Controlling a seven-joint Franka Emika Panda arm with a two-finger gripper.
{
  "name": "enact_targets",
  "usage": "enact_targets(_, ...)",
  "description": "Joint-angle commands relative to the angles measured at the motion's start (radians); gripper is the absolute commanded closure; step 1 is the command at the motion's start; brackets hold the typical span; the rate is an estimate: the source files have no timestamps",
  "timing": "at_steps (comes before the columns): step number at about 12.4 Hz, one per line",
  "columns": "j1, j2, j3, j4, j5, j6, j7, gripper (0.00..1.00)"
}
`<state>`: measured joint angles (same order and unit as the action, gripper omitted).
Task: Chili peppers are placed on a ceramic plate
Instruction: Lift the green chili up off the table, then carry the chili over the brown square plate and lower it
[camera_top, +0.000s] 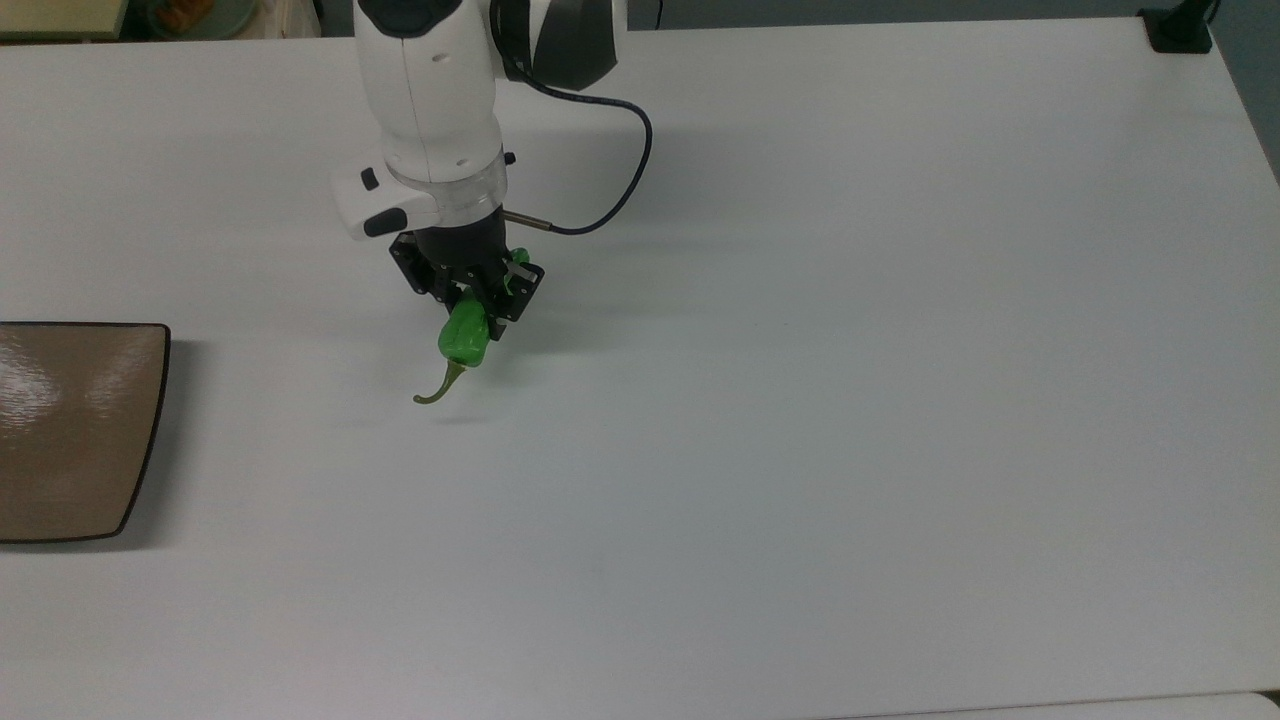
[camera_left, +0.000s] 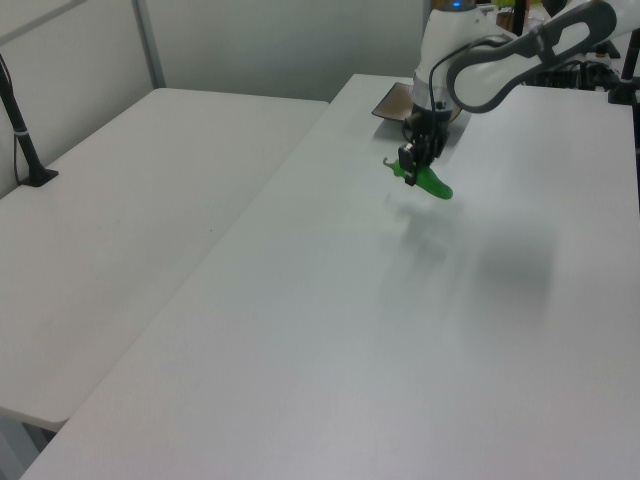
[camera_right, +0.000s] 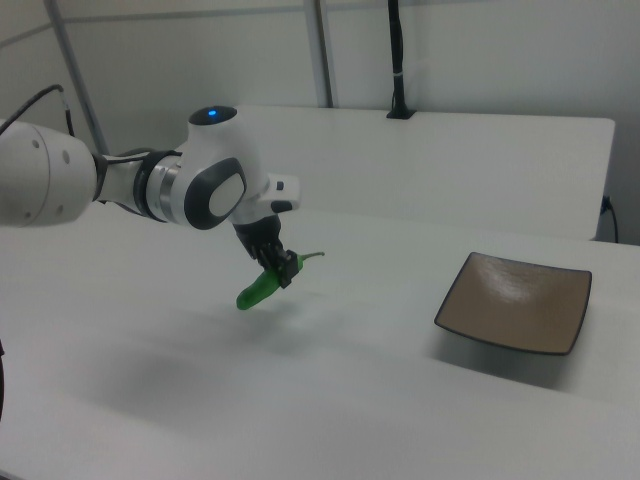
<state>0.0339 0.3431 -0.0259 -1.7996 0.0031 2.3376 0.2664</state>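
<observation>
My gripper (camera_top: 480, 305) (camera_left: 410, 163) (camera_right: 280, 267) is shut on the bright green chili pepper (camera_top: 463, 340) (camera_left: 432, 184) (camera_right: 257, 290), holding it clear above the white table. Its thin olive stem (camera_top: 437, 388) curls out toward the ceramic plate. That tan-brown ceramic plate (camera_top: 70, 430) (camera_right: 515, 300) lies at the top view's left edge, far from the gripper, and holds nothing. In the left view the plate (camera_left: 392, 101) is partly hidden behind the arm.
The white table (camera_top: 800, 400) stretches wide to the top view's right. A second table (camera_left: 130, 220) stands at the left view's left. A black post base (camera_top: 1178, 28) sits at the top view's far right corner.
</observation>
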Motion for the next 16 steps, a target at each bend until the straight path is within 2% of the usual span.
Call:
enact_targets(1,-0.006,-0.012,-0.008,0.087,-0.049,-0.108,-0.157,0.71)
enact_targets(4,-0.02,-0.013,-0.011,0.138,-0.15,-0.141,-0.249,0.71)
enact_targets(7,-0.031,-0.01,-0.051,0.166,-0.228,-0.132,-0.366,0.71)
enact_targets(9,-0.04,0.002,-0.075,0.167,-0.241,-0.124,-0.461,0.71)
enact_targets(11,-0.058,0.011,-0.103,0.171,-0.253,-0.048,-0.53,0.71)
enact_targets(14,-0.11,0.039,-0.114,0.175,-0.252,0.113,-0.547,0.71)
enact_targets(16,-0.14,0.1,-0.114,0.245,-0.255,0.173,-0.552,0.71)
